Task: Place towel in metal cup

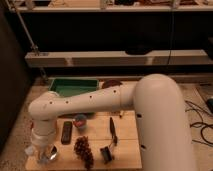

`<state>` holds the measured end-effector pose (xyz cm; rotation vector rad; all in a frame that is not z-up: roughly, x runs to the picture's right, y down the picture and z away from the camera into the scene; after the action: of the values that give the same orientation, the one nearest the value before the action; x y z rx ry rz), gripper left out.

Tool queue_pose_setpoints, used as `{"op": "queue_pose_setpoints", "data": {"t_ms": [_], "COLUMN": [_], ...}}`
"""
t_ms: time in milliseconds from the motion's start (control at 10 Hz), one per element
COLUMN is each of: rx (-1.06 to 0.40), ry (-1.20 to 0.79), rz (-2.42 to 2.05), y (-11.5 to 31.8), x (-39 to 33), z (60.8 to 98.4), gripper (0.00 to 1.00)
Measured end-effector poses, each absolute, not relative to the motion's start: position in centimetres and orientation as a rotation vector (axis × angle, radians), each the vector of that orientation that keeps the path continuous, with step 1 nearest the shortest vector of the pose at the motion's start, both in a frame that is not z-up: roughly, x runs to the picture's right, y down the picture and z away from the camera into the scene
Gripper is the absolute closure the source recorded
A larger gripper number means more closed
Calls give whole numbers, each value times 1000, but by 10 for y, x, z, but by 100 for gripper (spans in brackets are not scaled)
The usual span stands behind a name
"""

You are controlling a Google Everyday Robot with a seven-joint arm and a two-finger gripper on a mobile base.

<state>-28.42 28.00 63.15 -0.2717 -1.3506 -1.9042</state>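
Observation:
My gripper (43, 151) hangs from the white arm (100, 102) at the table's front left corner, pointing down. A shiny metal cup (51, 154) stands right below and beside it. A pale bit that looks like the towel (30, 150) shows at the gripper's left side, at about the height of the cup's rim. The wrist hides most of both, so I cannot tell whether the towel is held or is inside the cup.
On the wooden table (125, 150) are a green tray (75, 87), a dark red bowl (113, 84), a small blue cup (80, 121), a black remote (66, 132), a dark grape bunch (84, 151), a black tool (112, 130) and a black clip (106, 154).

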Motion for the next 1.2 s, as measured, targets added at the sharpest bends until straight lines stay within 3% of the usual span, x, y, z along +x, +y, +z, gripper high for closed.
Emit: {"op": "queue_pose_setpoints", "data": {"t_ms": [1200], "rx": [-257], "ry": [-1316], "rz": [-1882], "y": [282], "x": [-280], "z": [667], "gripper": [100]}}
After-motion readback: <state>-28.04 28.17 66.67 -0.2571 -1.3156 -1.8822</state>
